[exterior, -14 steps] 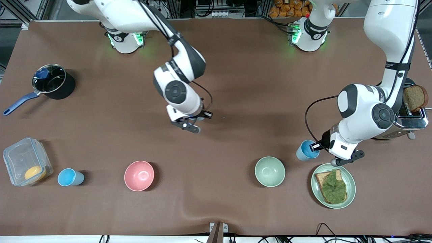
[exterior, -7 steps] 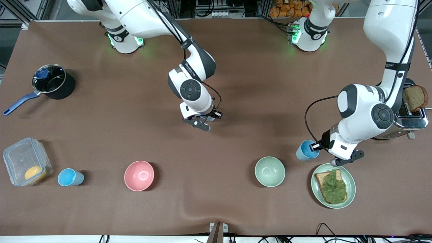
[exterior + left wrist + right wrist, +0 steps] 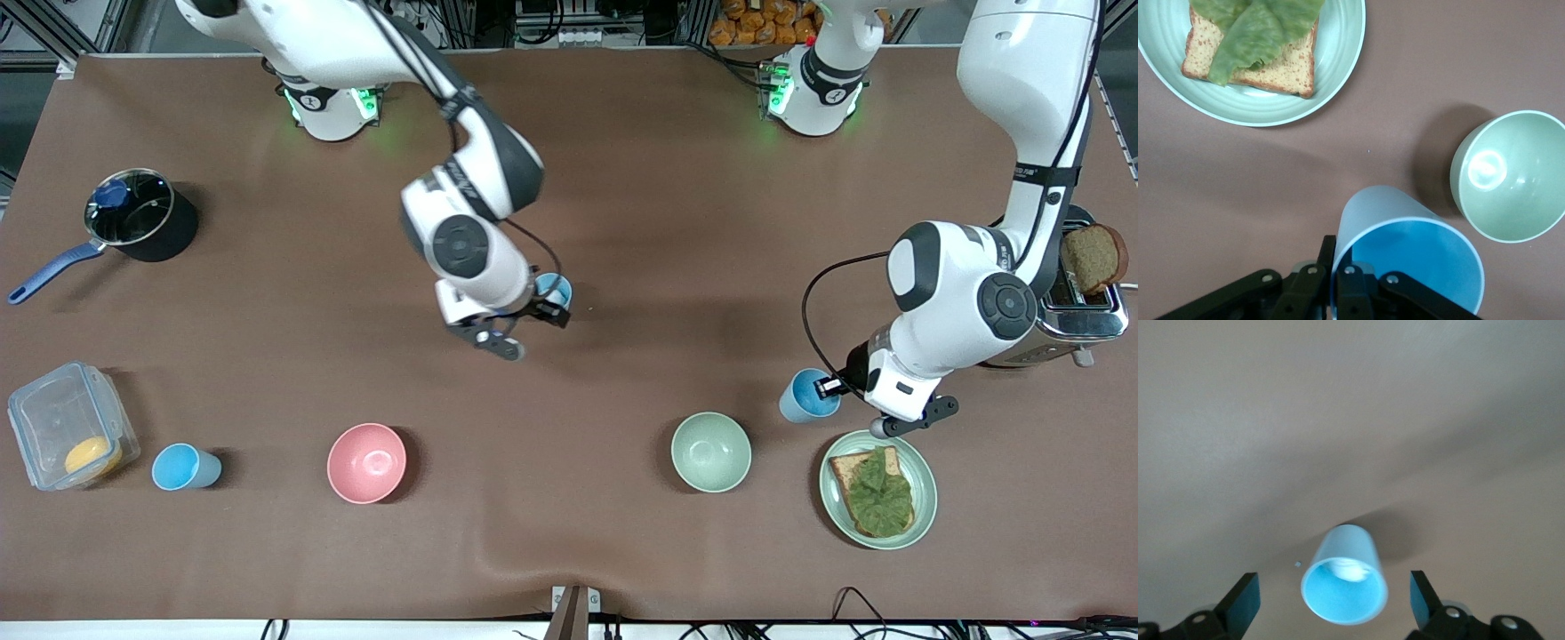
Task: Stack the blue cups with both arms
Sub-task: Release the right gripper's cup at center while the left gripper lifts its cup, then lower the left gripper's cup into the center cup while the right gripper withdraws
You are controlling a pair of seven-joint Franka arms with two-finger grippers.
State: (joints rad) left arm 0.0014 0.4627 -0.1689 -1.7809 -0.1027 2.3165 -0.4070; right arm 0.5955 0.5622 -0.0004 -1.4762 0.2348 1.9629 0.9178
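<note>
Right gripper (image 3: 523, 325) hangs low over the middle of the front frame, fingers spread wide. The right wrist view shows the middle blue cup (image 3: 1345, 583) upright on the brown table (image 3: 622, 222), mouth up, sitting in the gap between the two fingers (image 3: 1241, 600) with space either side, no contact. The wide spread comes from having just let go of the cup. In the front view this cup (image 3: 553, 291) peeks out just beside the wrist.

Left gripper (image 3: 836, 388) is in the lower part of the front frame toward the left arm's end, clamped on the held blue cup (image 3: 805, 396). The left wrist view shows the fingers (image 3: 1313, 287) pinching the cup (image 3: 1405, 253) by its rim wall, one inside and one outside, with the cup tipped and its mouth toward the camera. A rim pinch leaves the tapered base free, which suits dropping it into another cup. The base is off the table. It hangs between the pale green bowl (image 3: 710, 452) and the plate (image 3: 836, 507) carrying toast with lettuce.

Third blue cup (image 3: 182, 468) stands low in the frame at the right arm's end, just beside a clear container (image 3: 53, 418), well apart from both grippers. Pink bowl (image 3: 366, 462) is not part of the task.
</note>
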